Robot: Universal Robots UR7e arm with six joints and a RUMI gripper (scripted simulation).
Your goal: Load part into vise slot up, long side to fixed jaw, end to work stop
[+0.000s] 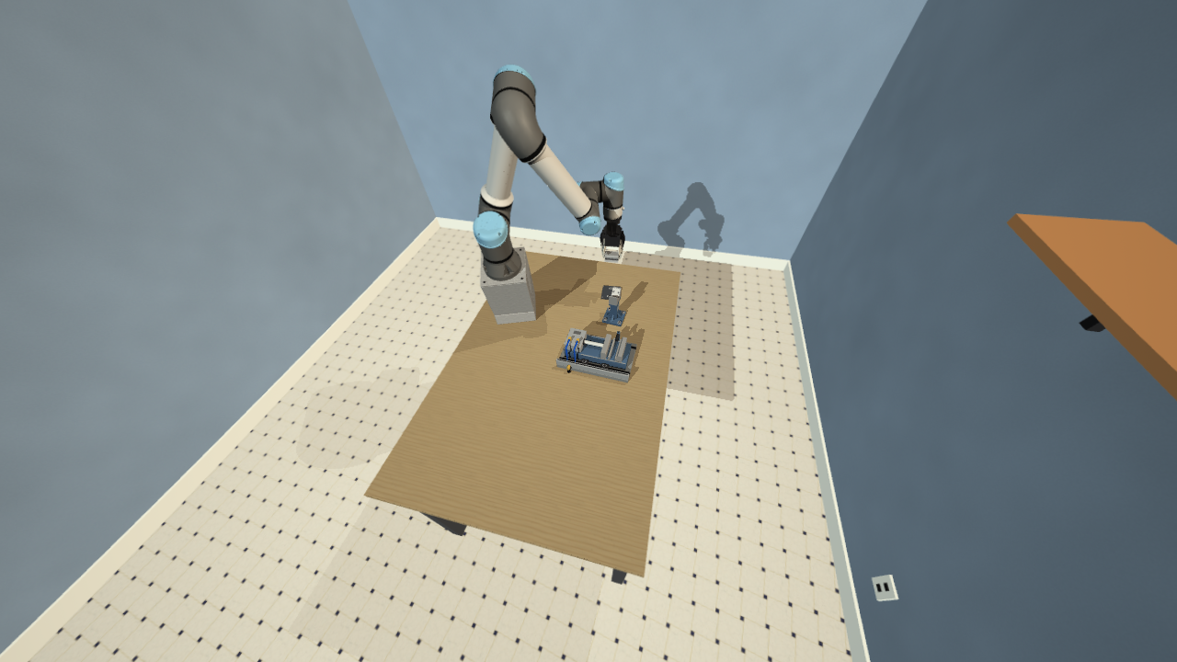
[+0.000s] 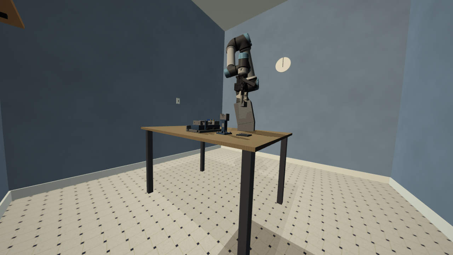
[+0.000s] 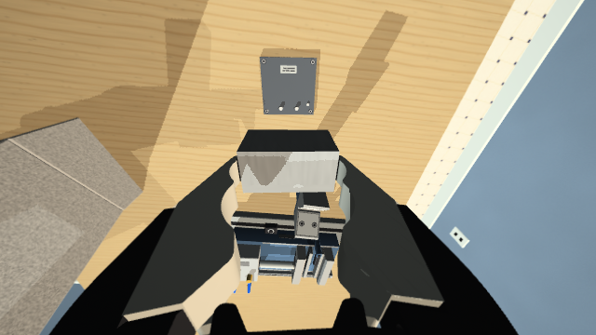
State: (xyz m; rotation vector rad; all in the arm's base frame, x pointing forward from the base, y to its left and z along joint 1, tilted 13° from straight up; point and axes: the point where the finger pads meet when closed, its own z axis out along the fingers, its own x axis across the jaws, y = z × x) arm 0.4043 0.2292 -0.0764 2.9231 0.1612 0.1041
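Note:
My gripper (image 1: 611,250) (image 3: 289,157) is shut on the part, a grey metal block (image 3: 304,173) (image 1: 611,256), held across its length high above the table. A plain bright face and a dark face show in the wrist view; I cannot make out the milled slot. The infeed plate (image 3: 289,88) (image 2: 244,135) lies below without the part. The V-block (image 2: 224,117) (image 3: 307,224) stands on its blue post and holds nothing. The vise (image 1: 594,371) (image 2: 202,128) is open, its fixed jaw (image 3: 325,267) on the right and its rod-side jaw (image 3: 299,266) left of it. The work stop is too small to make out clearly.
The V-block's post stands between the infeed plate and the vise. The air cylinder (image 1: 576,337) with blue fittings is at the vise's left end. The robot's grey pedestal (image 1: 508,298) (image 3: 51,223) stands left of these fixtures on the wooden table (image 1: 526,444).

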